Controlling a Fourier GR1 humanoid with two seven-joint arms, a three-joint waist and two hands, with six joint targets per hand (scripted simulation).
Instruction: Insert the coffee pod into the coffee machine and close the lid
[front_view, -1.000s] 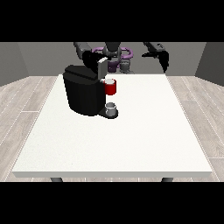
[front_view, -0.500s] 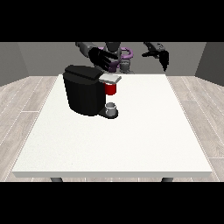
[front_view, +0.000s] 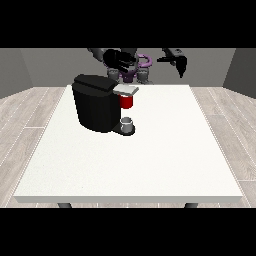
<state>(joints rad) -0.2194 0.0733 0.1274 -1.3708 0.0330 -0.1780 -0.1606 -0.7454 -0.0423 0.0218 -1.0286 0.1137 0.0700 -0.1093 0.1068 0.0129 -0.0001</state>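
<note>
Hands above the coffee machine (front_view: 97, 102)
The hand at the view's left (front_view: 119, 59) hovered over its lid, fingers curled on nothing visible; the hand at the view's right (front_view: 179, 61) hung relaxed, well apart.

My unit — grey arms, black hand at the view's left (front_view: 120, 59), black hand at the view's right (front_view: 179, 62) — purple-trimmed torso.

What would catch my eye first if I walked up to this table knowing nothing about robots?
Probably the black coffee machine, standing on the big white table towards the view's left, with a red thing at the machine under its grey lid and a small grey cup on its base. Behind it, one black robot hand hangs above the machine, and the other robot hand is raised at the view's right.
</note>
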